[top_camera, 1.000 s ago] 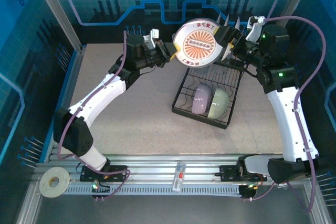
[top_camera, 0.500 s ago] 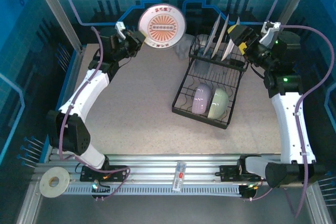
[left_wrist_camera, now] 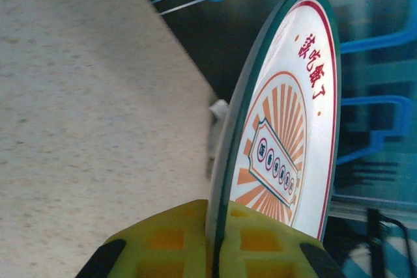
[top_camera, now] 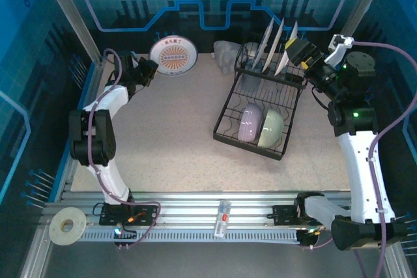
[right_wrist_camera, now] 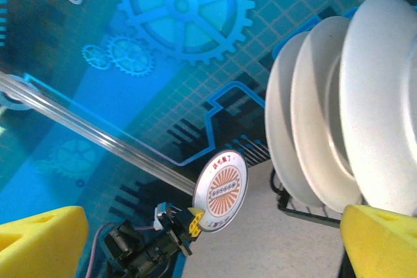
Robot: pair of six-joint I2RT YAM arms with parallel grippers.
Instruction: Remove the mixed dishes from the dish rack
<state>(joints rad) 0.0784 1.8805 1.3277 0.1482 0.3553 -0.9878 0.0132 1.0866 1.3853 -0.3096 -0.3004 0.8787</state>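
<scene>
Left claw [top_camera: 148,66] tight on upright plate [top_camera: 173,58]

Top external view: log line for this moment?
left end effector shut on plate; right end effector open; rack: three plates, two bowls

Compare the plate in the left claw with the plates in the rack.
The held plate is pinched in the left claw; the racked plates stand in the rack. The held plate shows an orange sunburst; the racked plates show plain white. All are round.
</scene>
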